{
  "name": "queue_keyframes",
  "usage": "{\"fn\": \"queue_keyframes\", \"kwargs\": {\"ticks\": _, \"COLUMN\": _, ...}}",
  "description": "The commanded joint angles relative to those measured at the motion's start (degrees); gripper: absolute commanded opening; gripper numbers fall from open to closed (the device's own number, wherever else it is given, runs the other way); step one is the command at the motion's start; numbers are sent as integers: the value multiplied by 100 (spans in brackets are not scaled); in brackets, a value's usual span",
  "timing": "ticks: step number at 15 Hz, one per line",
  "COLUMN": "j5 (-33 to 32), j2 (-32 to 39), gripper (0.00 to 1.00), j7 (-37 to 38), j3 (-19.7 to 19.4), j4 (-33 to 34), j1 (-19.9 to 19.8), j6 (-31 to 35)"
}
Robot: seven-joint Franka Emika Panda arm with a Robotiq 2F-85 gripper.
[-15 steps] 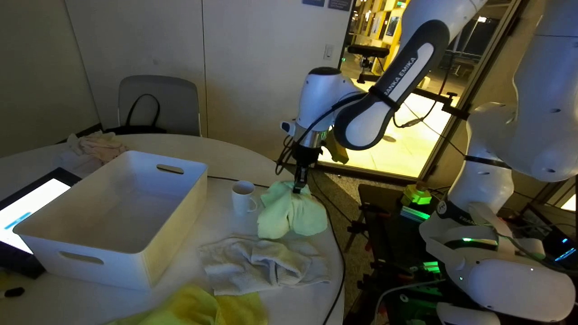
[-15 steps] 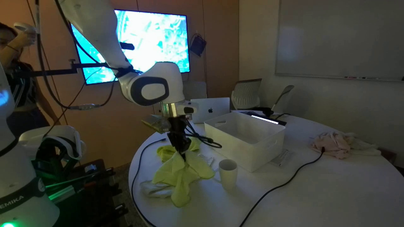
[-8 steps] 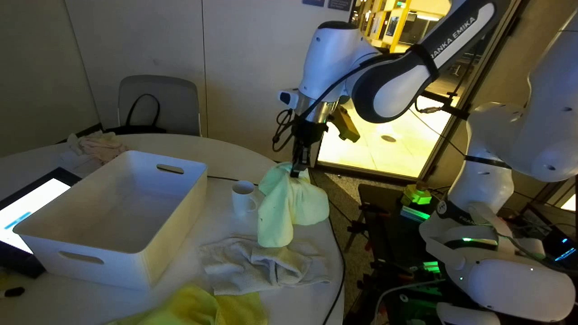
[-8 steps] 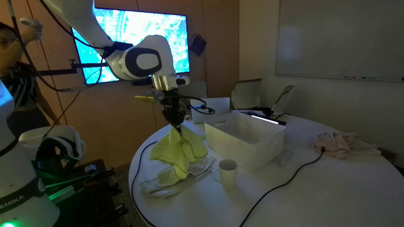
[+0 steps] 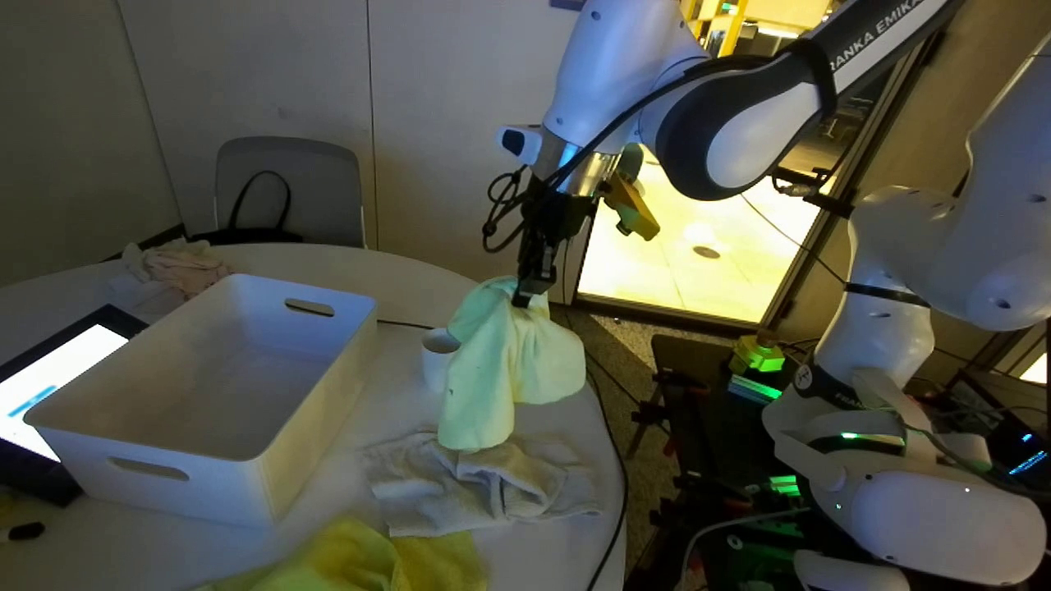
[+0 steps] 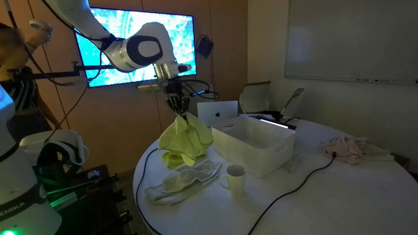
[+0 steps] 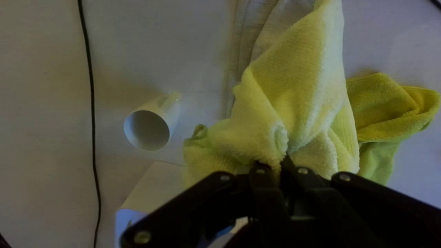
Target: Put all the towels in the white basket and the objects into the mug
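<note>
Wrist view: pincer [image 7: 273, 168] clamped on green towel [image 7: 293, 110]; gap separates mug [image 7: 151, 127] from basket wall [image 7: 155, 187].

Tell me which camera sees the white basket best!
An exterior view: the basket is big, whole, unblocked. In an exterior view with the laptop, it's smaller. The wrist view shows only part, behind the gripper.

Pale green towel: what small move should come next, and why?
Probably a small lift before crossing to the white basket: the gripper is shut on the pale green towel, which is not yet over the basket, and its lower end, in an exterior view, looks lower than the basket's rim.
</note>
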Motion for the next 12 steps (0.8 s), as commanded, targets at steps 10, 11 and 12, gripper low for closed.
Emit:
{"fn": "queue_keyframes", "kwargs": {"ticks": 10, "j5": 21, "j2": 255, "gripper": 95, "j7": 177, "j3": 171, "j4": 189, "j1": 3, "j6": -127}}
{"fn": "queue_keyframes", "kwargs": {"ticks": 11, "j5": -63, "j2": 399, "gripper": 99, "j7": 356, "j3": 199, "j4": 162, "j1": -6, "j6": 5}}
{"fn": "queue_keyframes", "kwargs": {"ticks": 12, "j5": -46, "j2": 520, "gripper": 100, "j7": 408, "j3": 210, "j4": 154, "j1": 13, "j6": 53}}
